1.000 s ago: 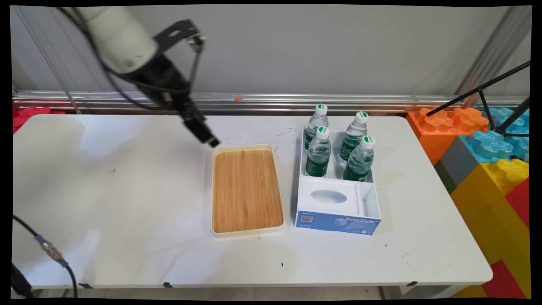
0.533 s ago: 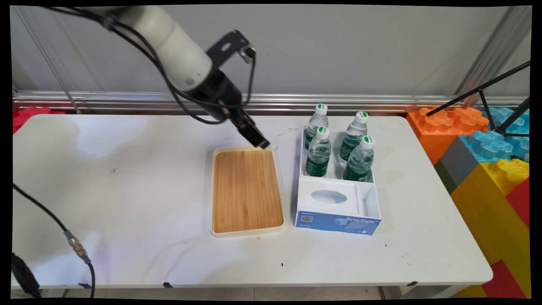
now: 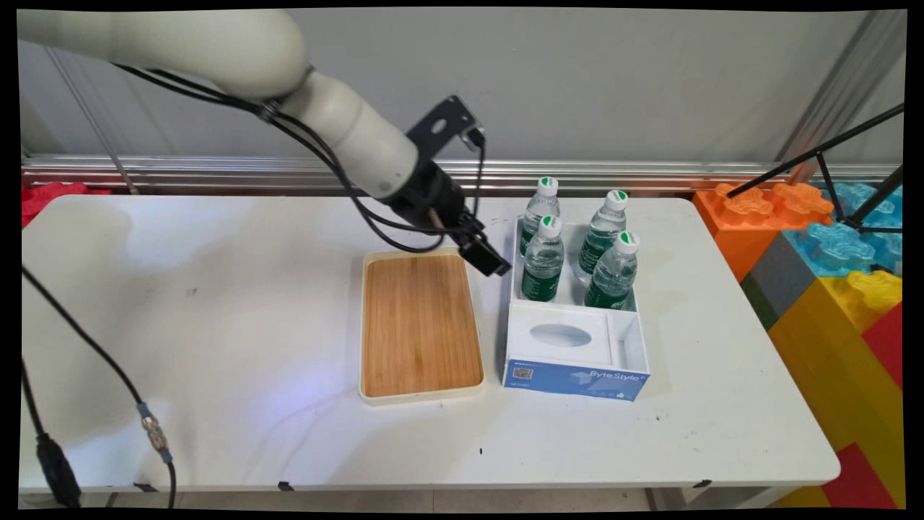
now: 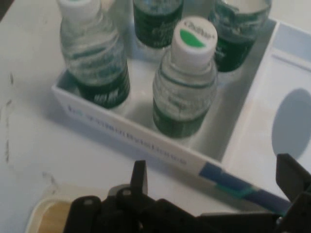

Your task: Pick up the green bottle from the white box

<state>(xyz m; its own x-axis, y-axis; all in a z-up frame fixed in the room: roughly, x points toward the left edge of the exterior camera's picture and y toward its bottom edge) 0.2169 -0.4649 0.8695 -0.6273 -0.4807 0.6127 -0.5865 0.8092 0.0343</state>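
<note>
Swinging rightward since the earlier frames, the black two-finger gripper (image 3: 494, 266) now hangs over the gap between the bamboo-bottomed cream tray (image 3: 421, 323) and the white-and-blue cardboard box (image 3: 575, 339). Its fingers (image 4: 139, 175) are spread wide and hold nothing (the hand view shows one at each side with open space between). Just beyond them stands the nearest clear water bottle with green label and white cap (image 3: 543, 258), one of four upright in the box's far compartment. A white insert with an oval opening (image 3: 560, 335) fills the box's near part. Everything rests on the white tabletop (image 3: 216, 325).
</note>
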